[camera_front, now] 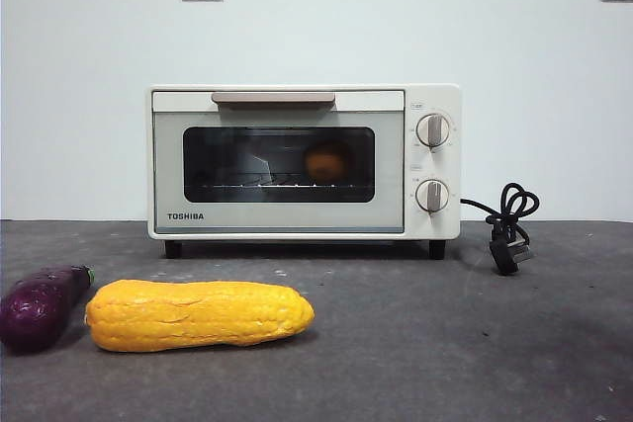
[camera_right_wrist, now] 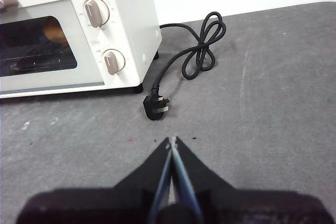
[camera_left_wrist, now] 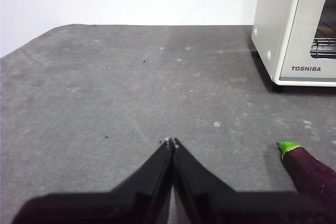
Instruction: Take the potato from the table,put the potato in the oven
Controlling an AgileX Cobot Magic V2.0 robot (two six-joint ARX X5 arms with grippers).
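Potato (camera_front: 327, 161) sits inside the oven (camera_front: 297, 214), seen as an orange-brown lump through the dark glass window, resting on the wire rack toward the knob side of the chamber; the right wrist view catches a faint orange patch of it behind the same glass (camera_right_wrist: 54, 31). The oven door is closed, its beige handle (camera_front: 273, 98) lying flat along the top edge, and the two round knobs (camera_front: 433, 130) stand one above the other beside the window. The potato is therefore well apart from both sets of jaws, shut away behind the door. The left gripper (camera_left_wrist: 172, 142) hangs over bare worktop (camera_left_wrist: 105, 93) off the oven's left corner, its jaws pressed together and holding nothing, with the green-tipped stem of the eggplant (camera_left_wrist: 310, 169) near its side. The right gripper (camera_right_wrist: 171, 141) hangs over the worktop in front of the oven's knob end, its jaws likewise closed on nothing, with the black plug (camera_right_wrist: 156, 106) of the looped cord (camera_right_wrist: 202, 45) lying just ahead of the tips. In the front view the yellow corn (camera_front: 198, 314) lies lengthwise on the worktop in front of the oven, and the purple eggplant lies just beside its left end; neither arm shows in that view.
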